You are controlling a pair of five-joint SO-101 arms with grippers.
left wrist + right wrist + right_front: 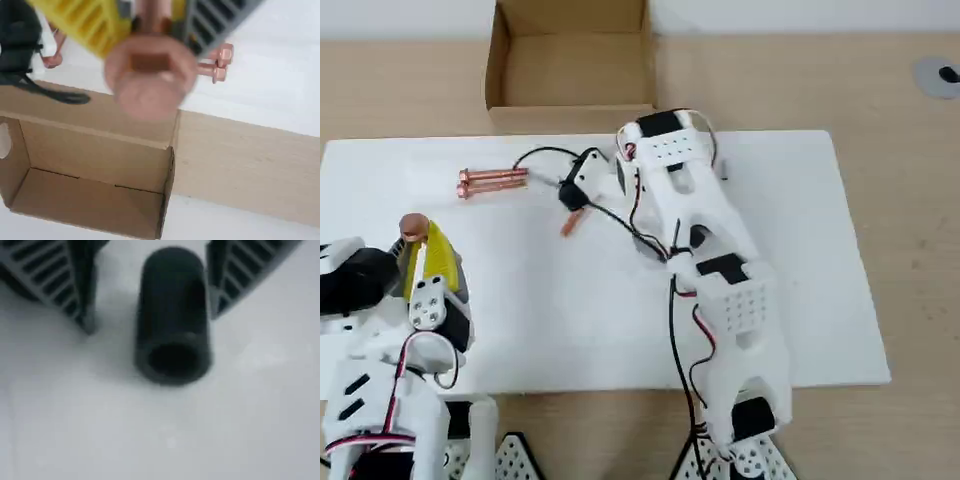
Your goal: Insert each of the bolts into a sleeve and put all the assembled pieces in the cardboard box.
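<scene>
My left gripper [417,243] is near the mat's left edge, shut on a copper bolt [413,225], which the yellow and grey fingers hold head outward [150,75]. Two more bolts [492,181] lie side by side farther back on the mat, seen too in the left wrist view [220,62]. A single bolt [570,223] lies just short of my right gripper [575,188]. That gripper [150,317] is open, low over the mat, with a black sleeve [172,315] lying between its fingers, bore facing the camera, with a gap on the left side only. The cardboard box [498,70] stands open behind the mat.
The white mat [800,300] covers most of the wooden table. The right arm's black cable [545,153] loops over the mat beside the bolt pair. A grey disc [938,77] sits at the far right of the table.
</scene>
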